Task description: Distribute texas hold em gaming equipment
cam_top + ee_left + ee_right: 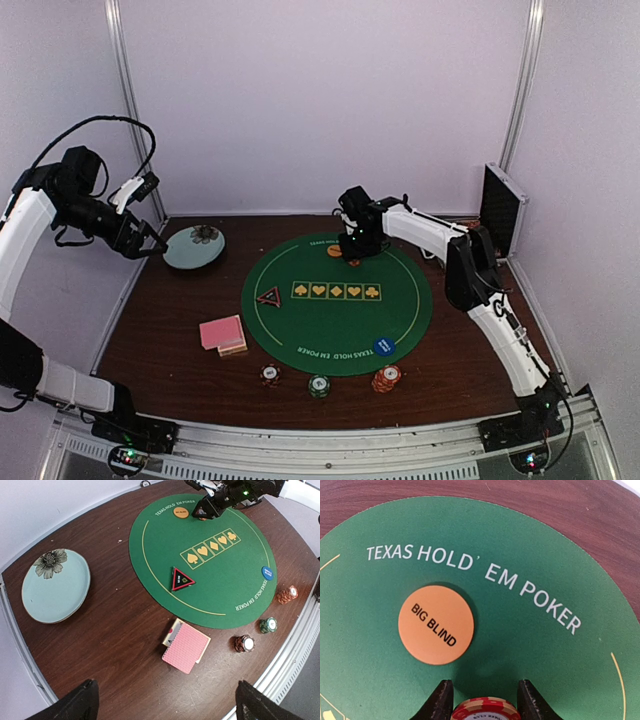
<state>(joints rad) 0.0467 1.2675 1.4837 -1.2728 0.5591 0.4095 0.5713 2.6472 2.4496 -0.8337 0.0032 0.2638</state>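
Observation:
My right gripper (pixel 485 692) is shut on a red striped poker chip (pixel 485 710), low over the far side of the green mat (pixel 535 650). The orange "Big Blind" disc (pixel 435 624) lies just ahead and left of it. On the mat also lie the blue disc (pixel 385 346) and the black-red triangle marker (pixel 268 296). The pink-backed playing cards (pixel 186 647) sit stacked on the wood left of the mat. Three chip stacks (pixel 270 374), (pixel 318 384), (pixel 386 378) stand along the mat's near edge. My left gripper (pixel 150 243) hangs open and empty, high at the far left.
A pale blue plate (pixel 193 248) with a flower print rests at the back left, well below the left gripper. The aluminium case (pixel 497 210) stands upright at the back right against the wall. A metal rail runs along the table's near edge.

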